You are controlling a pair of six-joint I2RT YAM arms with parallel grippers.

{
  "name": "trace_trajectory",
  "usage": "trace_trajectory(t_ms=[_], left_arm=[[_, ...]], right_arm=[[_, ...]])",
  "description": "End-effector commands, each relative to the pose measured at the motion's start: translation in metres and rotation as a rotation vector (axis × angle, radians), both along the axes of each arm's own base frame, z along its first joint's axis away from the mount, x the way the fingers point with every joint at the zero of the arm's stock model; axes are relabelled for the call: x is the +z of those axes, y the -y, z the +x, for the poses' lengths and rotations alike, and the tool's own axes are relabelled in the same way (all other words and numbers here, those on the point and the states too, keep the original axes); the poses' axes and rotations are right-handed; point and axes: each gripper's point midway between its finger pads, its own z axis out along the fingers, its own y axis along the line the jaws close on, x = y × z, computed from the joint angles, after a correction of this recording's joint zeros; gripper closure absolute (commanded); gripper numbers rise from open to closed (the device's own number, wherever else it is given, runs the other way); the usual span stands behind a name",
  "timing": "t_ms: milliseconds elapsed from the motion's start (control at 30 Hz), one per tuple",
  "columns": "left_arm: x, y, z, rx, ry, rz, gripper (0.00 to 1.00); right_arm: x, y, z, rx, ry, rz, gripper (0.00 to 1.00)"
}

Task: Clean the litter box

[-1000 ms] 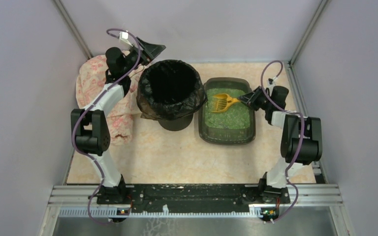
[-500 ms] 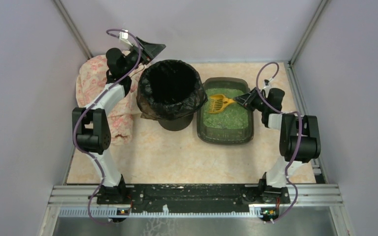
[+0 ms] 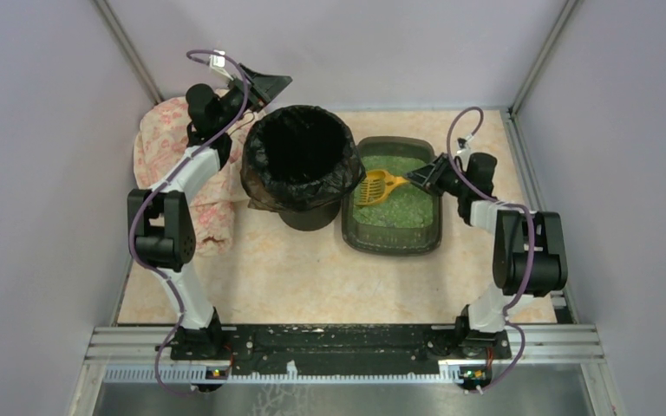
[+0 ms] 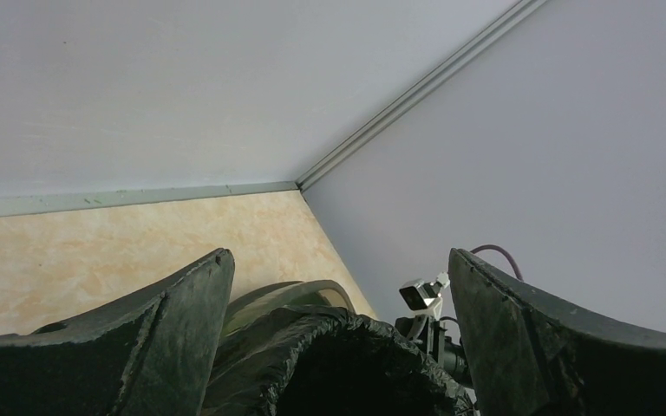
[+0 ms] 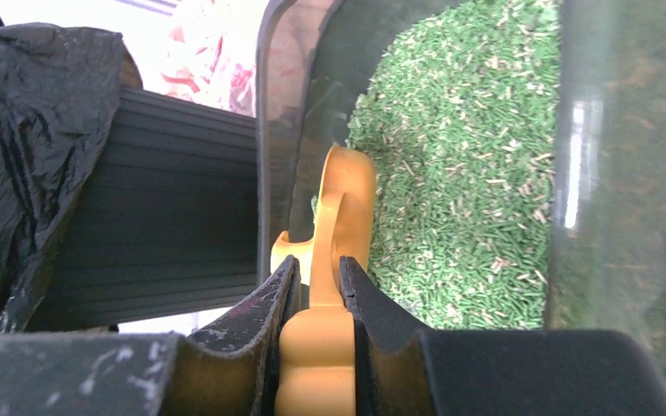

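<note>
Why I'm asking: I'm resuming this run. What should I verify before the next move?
1. Right hand shut on the scoop handle: ok.
2. Scoop over the litter box, not yet over the bin: ok.
3. Load in the scoop: cannot tell.
4. Mouth of the bin open, bag over its rim: ok.
5. Left hand open, behind the bin, away from the scoop: ok.
</note>
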Motion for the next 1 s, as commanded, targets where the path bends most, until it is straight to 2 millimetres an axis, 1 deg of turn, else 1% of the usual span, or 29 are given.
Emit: trace_trajectory(t_ms=[0, 133, 200, 233, 300, 400, 533, 600, 633, 667, 733, 767, 900, 967], left_arm=[[0.014, 0.003, -0.001, -0.021, 0.054, -0.016, 0.01], [0.015, 0.003, -0.001, -0.021, 0.059, -0.014, 0.01], [0.015, 0.003, -0.002, -0.021, 0.060, -0.014, 0.01], [0.016, 0.002, -0.003, -0.021, 0.062, -0.014, 0.01], [0.016, 0.002, -0.003, -0.020, 0.066, -0.010, 0.01], [0.017, 0.000, -0.003, -0.014, 0.068, -0.004, 0.01], [0.017, 0.000, -0.003, -0.016, 0.065, -0.010, 0.01], [0.016, 0.000, -0.002, -0.019, 0.062, -0.014, 0.01], [0.016, 0.000, -0.002, -0.021, 0.062, -0.013, 0.01], [0.015, 0.000, -0.003, -0.021, 0.061, -0.012, 0.01], [0.013, 0.000, -0.003, -0.020, 0.056, -0.011, 0.01], [0.013, 0.000, -0.004, -0.021, 0.057, -0.011, 0.01], [0.010, 0.000, -0.005, -0.021, 0.048, -0.011, 0.01], [0.010, 0.000, -0.004, -0.021, 0.048, -0.013, 0.01]], right_arm=[[0.045, -0.013, 0.005, 0.071, 0.131, -0.035, 1.00], [0.049, -0.022, 0.006, 0.085, 0.141, -0.008, 1.00], [0.043, -0.034, 0.003, 0.111, 0.129, 0.006, 1.00], [0.039, -0.035, 0.002, 0.113, 0.121, 0.006, 1.00], [0.034, -0.034, 0.003, 0.103, 0.108, -0.011, 1.00], [0.032, -0.026, 0.005, 0.085, 0.112, -0.067, 1.00], [0.037, -0.031, 0.002, 0.109, 0.103, 0.048, 1.00], [0.043, -0.033, 0.000, 0.101, 0.123, 0.121, 1.00], [0.051, -0.034, -0.003, 0.098, 0.155, 0.164, 1.00], [0.056, -0.024, -0.002, 0.069, 0.173, 0.203, 1.00], [0.061, -0.015, -0.004, 0.047, 0.179, 0.266, 1.00], [0.061, -0.011, -0.005, 0.039, 0.177, 0.271, 1.00], [0.057, 0.002, -0.002, 0.003, 0.168, 0.206, 1.00], [0.059, 0.005, -0.002, -0.005, 0.172, 0.199, 1.00]])
